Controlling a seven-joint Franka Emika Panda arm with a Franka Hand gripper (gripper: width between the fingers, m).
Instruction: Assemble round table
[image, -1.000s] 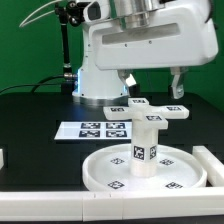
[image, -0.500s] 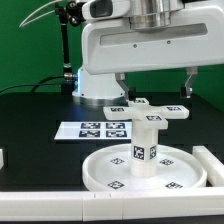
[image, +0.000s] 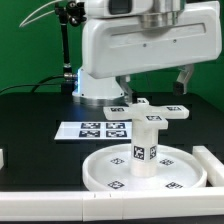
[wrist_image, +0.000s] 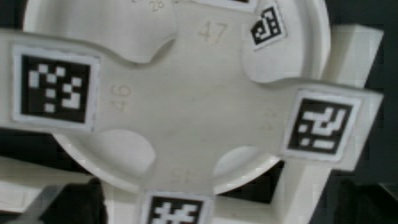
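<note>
The round table stands as a stack near the front of the exterior view. The rimmed disc top (image: 105, 172) lies flat on the black table. The short cylindrical leg (image: 146, 145) stands upright at its middle. The cross-shaped foot (image: 150, 111) sits on top of the leg. My gripper (image: 154, 84) hangs directly above the foot, open and empty, with one finger (image: 181, 80) on each side and clear of it. The wrist view looks straight down on the foot (wrist_image: 187, 95), with the disc top (wrist_image: 214, 25) behind it.
The marker board (image: 100, 129) lies flat behind the disc. A long white edge bar (image: 211, 164) runs along the exterior view's front. A small white piece (image: 3, 158) sits at the exterior view's left edge. The arm's white base (image: 95, 85) stands behind.
The gripper's fingers stood just as wide apart half a second ago and are still above the foot. The table parts have not moved.
</note>
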